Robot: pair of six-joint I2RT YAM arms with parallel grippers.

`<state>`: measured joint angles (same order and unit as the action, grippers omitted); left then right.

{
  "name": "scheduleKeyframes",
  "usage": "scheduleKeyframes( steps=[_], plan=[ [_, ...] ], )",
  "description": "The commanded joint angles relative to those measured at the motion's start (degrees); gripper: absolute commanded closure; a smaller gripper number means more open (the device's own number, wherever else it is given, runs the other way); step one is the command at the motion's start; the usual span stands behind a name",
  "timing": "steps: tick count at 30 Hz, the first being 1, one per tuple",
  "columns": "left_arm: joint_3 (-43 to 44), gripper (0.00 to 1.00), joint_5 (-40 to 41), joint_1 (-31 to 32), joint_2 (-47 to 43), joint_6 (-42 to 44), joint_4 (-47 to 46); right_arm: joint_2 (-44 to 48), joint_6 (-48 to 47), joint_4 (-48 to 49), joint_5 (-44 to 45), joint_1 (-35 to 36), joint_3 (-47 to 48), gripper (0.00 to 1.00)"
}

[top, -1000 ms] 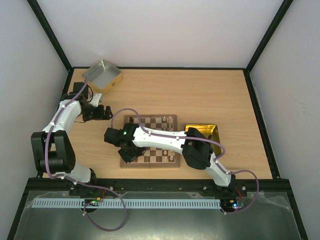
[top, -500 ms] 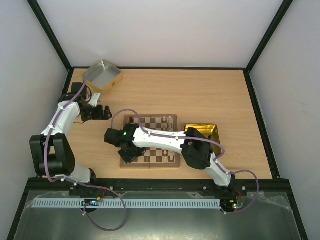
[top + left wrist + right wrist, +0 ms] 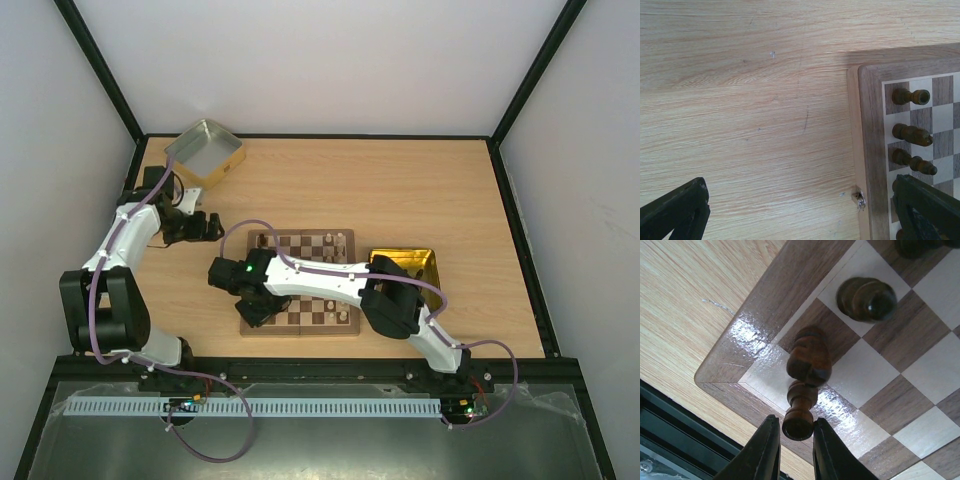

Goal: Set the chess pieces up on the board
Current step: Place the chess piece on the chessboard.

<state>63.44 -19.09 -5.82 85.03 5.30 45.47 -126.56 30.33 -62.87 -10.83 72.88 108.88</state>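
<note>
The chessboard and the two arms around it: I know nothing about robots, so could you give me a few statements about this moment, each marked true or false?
1. The right gripper is closed on a dark piece at a corner of the board. True.
2. The left gripper holds a white piece. False: it is wide open and empty, over the table beside the board.
3. The gold tin lies to the left of the board. False: it lies at the board's right side; the silver tin sits in the table's far left corner.
4. The board carries other dark pieces too. True.
</note>
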Motion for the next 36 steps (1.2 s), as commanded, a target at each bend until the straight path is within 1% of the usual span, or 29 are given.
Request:
scheduleKeyframes(
  steps=[1,36],
  plan=[
    [-0.86,0.00,-0.66,-0.33,-1.47,-0.64,-0.03,-1.31,-1.15,0.31,-0.60,0.33,1.67,0.82],
    [-0.80,0.00,-0.11,-0.35,-1.02,-0.71,-0.30,-3.01,-1.48,0.74,-3.32,-0.02,4.23,0.82]
  ],
)
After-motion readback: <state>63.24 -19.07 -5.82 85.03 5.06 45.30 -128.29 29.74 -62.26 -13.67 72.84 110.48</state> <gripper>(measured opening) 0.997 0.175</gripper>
